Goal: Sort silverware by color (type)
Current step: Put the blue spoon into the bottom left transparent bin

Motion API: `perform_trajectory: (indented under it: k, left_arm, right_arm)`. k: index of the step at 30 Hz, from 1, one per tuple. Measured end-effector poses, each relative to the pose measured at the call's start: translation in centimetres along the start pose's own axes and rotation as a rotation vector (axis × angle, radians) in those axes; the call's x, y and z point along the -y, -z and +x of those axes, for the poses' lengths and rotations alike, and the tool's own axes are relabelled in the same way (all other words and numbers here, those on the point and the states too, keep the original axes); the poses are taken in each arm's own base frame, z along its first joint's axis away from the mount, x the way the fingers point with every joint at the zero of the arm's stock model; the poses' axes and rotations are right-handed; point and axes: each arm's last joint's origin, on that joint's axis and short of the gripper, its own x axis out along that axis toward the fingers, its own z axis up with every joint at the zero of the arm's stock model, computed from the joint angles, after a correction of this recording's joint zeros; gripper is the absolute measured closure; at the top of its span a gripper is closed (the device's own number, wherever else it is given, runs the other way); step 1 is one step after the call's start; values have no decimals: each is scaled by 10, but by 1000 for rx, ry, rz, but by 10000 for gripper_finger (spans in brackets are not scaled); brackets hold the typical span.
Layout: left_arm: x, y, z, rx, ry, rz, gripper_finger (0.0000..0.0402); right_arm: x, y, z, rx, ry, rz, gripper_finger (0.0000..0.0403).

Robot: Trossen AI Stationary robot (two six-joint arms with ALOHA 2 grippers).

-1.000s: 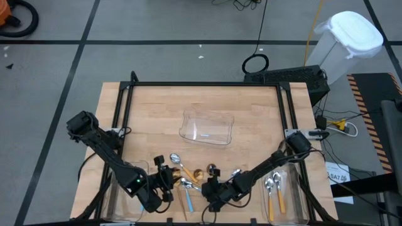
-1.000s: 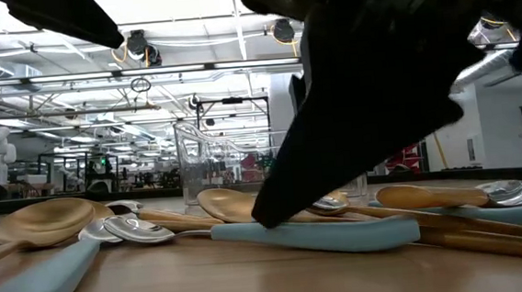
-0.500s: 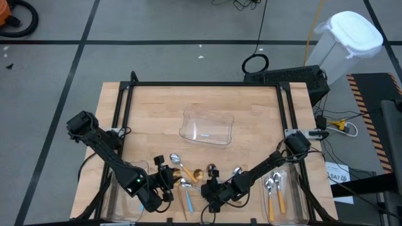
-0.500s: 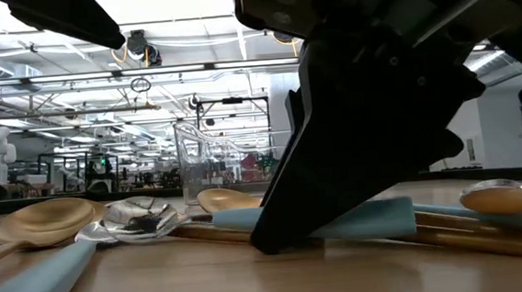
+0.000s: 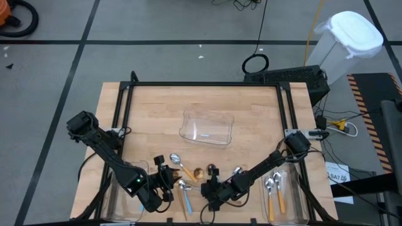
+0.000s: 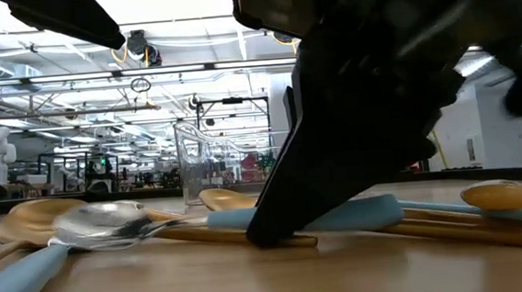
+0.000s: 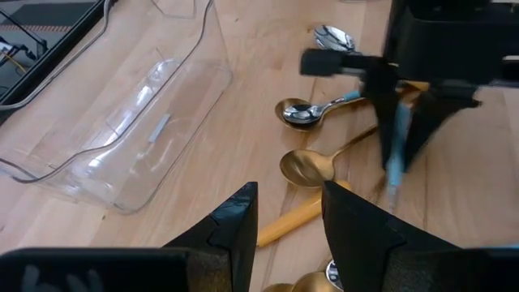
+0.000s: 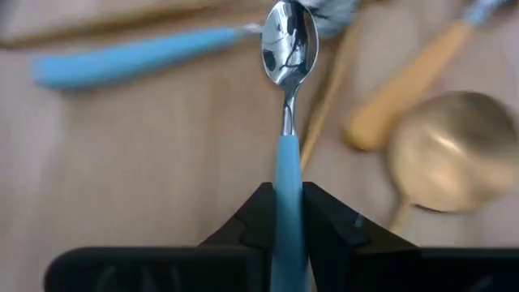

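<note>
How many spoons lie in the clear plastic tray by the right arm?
2. One orange-handled silver spoon and a second orange-handled spoon lie side by side in the clear plastic tray; none seems hidden.

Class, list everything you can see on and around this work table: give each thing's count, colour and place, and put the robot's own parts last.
Blue-handled spoon: one, silver bowl, held in the right gripper.
Other loose spoons: several, blue-handled, orange-handled and gold, piled at the table's near-middle; exact count unclear.
Orange-handled spoons: two, silver bowls, in the clear tray at the right.
Clear tray: one, mid-table, nothing visible in it.
Clear tray: one, beside the left arm.
Table: one, light wood.
Bin: one, white, on the floor beyond the table's right corner.
Left gripper: dark, open, over the pile.
Right gripper: dark, shut on the blue-handled spoon.
</note>
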Motion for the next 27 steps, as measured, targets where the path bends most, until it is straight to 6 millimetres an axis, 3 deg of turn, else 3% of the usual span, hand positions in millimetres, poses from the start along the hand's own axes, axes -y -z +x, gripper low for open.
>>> perform_trajectory:
  k: [4, 12, 19, 27]
  left_arm:
    - [0, 0, 0, 3, -1, -3, 263]
    - [2, -8, 3, 47, 15, -45, 263]
    - [3, -9, 3, 61, 27, -48, 263]
    - [4, -11, 3, 71, 35, -87, 263]
  right_arm:
    - [2, -10, -12, 45, 26, 7, 358]
    - [-6, -23, -54, 138, 87, 0, 359]
    - [-16, -16, -94, 185, 214, -39, 359]
    - [-24, -17, -112, 262, 260, -48, 359]
